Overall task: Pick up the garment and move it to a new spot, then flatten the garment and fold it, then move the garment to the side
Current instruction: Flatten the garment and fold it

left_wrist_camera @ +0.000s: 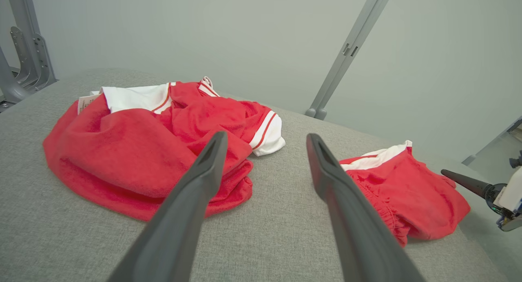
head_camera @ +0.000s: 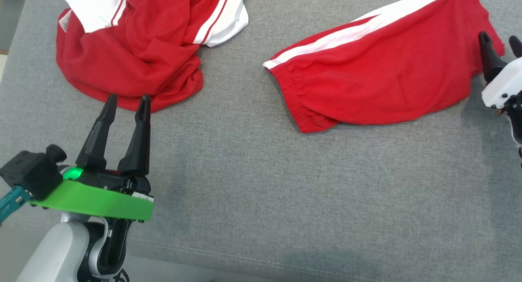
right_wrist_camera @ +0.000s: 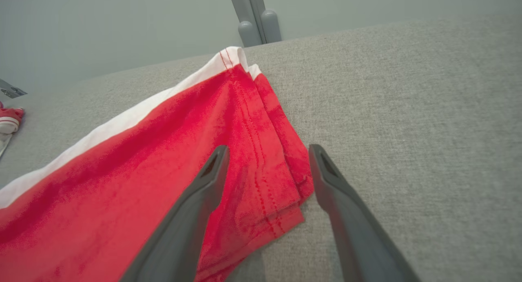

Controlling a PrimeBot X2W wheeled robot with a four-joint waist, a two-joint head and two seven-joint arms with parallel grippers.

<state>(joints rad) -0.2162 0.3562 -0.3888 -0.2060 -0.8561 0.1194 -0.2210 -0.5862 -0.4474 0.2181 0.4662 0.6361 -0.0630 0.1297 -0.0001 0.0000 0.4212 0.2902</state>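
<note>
Fingers of the left gripper [head_camera: 126,101] gape empty beside the crumpled shirt [head_camera: 134,49]; the right gripper [head_camera: 499,38], its 2 fingers equally parted, grips nothing above a corner of the shorts [head_camera: 379,78].

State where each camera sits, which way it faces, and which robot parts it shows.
Head view: from above, down onto the grey cushion, crumpled red top and red shorts; left gripper lower left, right gripper at right edge.
Left wrist view: low, along its open fingers toward the top.
Right wrist view: low, along its open fingers at the shorts' corner.
Shared: all three show the shorts.
</note>
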